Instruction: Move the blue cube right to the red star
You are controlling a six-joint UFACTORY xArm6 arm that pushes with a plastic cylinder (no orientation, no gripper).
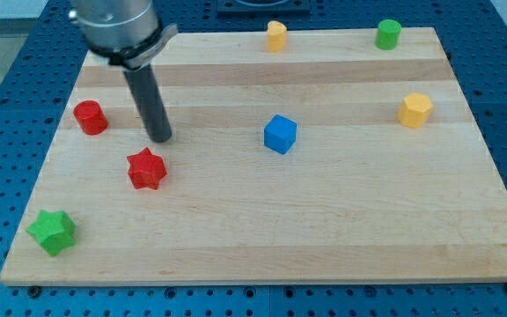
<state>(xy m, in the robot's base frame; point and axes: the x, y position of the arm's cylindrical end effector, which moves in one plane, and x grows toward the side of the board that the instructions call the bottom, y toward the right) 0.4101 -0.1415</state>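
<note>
The blue cube point(280, 134) sits near the middle of the wooden board point(341, 229). The red star point(146, 169) lies to the view's left of it, well apart from it. My tip point(159, 138) rests on the board just above and slightly right of the red star, with a small gap between them. The tip is far to the left of the blue cube. The dark rod rises from the tip toward the view's top left.
A red cylinder point(90, 117) stands left of my tip. A green star point(53, 232) lies at the bottom left corner. A yellow block point(276, 36) and a green cylinder point(388, 33) sit along the top edge. A yellow hexagonal block point(415, 110) is at the right.
</note>
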